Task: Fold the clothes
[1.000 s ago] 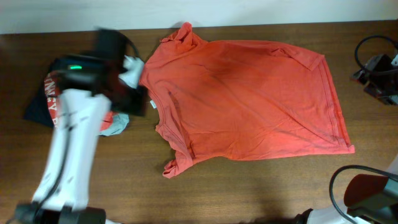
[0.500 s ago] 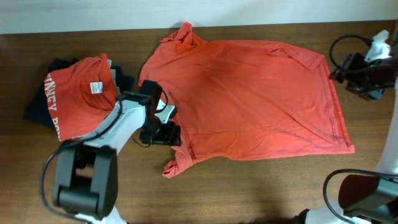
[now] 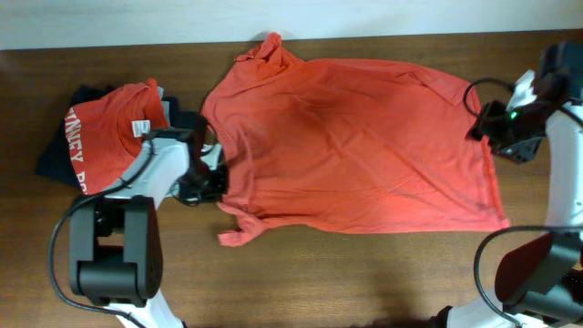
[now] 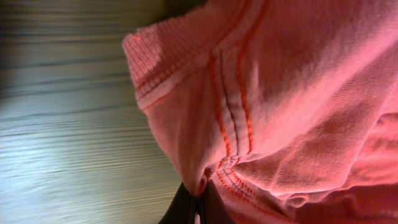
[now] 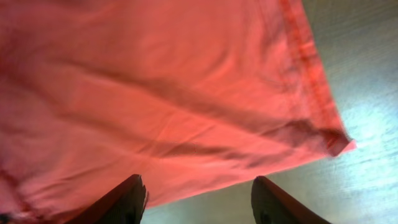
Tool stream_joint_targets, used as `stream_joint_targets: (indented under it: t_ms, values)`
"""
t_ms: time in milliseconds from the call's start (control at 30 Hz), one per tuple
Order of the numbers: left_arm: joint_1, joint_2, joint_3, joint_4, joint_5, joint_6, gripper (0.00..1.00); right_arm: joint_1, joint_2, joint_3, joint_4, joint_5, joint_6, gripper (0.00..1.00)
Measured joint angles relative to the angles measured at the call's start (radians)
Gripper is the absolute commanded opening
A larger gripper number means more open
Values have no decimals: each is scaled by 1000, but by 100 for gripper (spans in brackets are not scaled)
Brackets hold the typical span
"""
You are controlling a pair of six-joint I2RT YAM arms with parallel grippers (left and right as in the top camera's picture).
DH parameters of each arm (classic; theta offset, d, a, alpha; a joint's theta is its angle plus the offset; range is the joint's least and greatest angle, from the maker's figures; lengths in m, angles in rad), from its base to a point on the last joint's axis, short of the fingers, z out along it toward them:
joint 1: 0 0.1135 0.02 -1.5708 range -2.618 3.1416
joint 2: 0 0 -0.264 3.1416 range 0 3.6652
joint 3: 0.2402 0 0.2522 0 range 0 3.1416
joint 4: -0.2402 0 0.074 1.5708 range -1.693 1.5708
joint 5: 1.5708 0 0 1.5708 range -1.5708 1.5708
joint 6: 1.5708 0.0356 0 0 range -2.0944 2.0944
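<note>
left arm (image 3: 150, 169) comes up from its base at the near edge, bends, and reaches in toward the middle with the wrist low. left gripper (image 3: 209, 179) is pinched tight on a fold of the orange shirt (image 3: 355, 146), dark fingertips (image 4: 185, 210) basically touching in the wrist view. right arm (image 3: 557, 173) runs up the right edge, wrist turned inward. right gripper (image 3: 481, 126) hangs with its fingers (image 5: 127, 199) spread wide, gripping nothing.

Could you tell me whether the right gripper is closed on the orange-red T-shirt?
No; the right gripper stands open, its fingers wide apart near the T-shirt hem.
</note>
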Motion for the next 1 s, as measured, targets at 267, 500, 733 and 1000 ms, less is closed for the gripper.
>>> stream_joint_targets:
  t_ms: [267, 500, 733, 1000]
  values:
    - [66, 0, 2, -34, -63, -11, 0, -42, 13, -324, 326, 34, 17, 69]
    - [65, 0, 3, -34, -70, -11, 0, -46, 14, -534, 608, 22, 20, 71]
    - [65, 0, 3, -34, -73, -11, 0, -46, 32, -589, 743, 35, 22, 23]
    - [65, 0, 3, -53, -73, -11, 0, -46, 136, -584, 853, 45, 46, 17]
